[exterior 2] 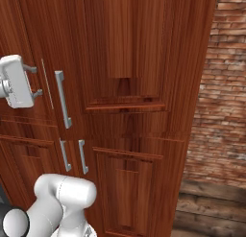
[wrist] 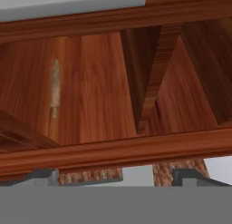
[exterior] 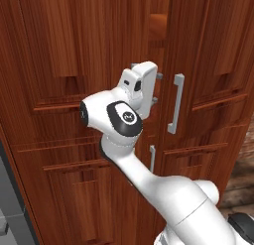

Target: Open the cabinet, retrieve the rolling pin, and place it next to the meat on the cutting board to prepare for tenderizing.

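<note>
Hand view is the interesting one: you're looking into the cabinet, and the rolling pin is lying on a plain wooden shelf inside, off toward the left of that picture, nothing touching it. A wooden divider sits to the right of it, well apart. The end effector has its two dark tips spread wide at the bottom corners of that view with nothing between them, so it's open and empty. From the left base view the white arm reaches up from the lower right and the hand is right at the cabinet front, just beside the long silver bar handle; can't tell from there whether the fingers actually touch the door. Right base view has the hand at the far left edge, near the same long handle, with two shorter handles below and a brick wall off to the right.
</note>
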You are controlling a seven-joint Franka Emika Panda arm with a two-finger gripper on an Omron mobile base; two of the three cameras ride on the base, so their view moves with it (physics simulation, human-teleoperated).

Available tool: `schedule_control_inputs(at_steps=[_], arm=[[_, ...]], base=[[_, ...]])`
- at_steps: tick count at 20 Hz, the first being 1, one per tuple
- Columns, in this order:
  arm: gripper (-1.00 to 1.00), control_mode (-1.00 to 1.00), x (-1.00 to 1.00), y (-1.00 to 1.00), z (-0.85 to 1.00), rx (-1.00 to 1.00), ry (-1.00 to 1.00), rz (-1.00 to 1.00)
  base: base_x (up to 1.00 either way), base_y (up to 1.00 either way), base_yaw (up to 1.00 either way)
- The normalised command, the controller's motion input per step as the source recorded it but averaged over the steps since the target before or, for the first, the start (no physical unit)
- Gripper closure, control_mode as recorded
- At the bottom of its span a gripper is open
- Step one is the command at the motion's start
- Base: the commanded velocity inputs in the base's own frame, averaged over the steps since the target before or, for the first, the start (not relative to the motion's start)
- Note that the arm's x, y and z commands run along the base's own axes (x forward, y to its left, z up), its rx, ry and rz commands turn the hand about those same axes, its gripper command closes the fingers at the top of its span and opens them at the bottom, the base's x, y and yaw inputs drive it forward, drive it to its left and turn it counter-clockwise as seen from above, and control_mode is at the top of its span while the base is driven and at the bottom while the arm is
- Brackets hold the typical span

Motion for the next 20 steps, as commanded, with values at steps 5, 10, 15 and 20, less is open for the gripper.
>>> schedule_control_inputs(at_steps=[5, 10, 15, 20], arm=[[-1.00, -1.00, 0.06, -0.01, -0.01, 0.00, 0.00, 0.00], [-1.00, -1.00, 0.23, -0.06, -0.07, 0.00, 0.00, 0.00], [-1.00, -1.00, 0.24, -0.04, -0.10, 0.00, 0.00, 0.00], [-1.00, -1.00, 0.08, -0.11, -0.13, 0.00, -0.01, 0.00]], base=[[0.00, 0.00, 0.00], [0.00, 0.00, 0.00], [0.00, 0.00, 0.00], [0.00, 0.00, 0.00]])
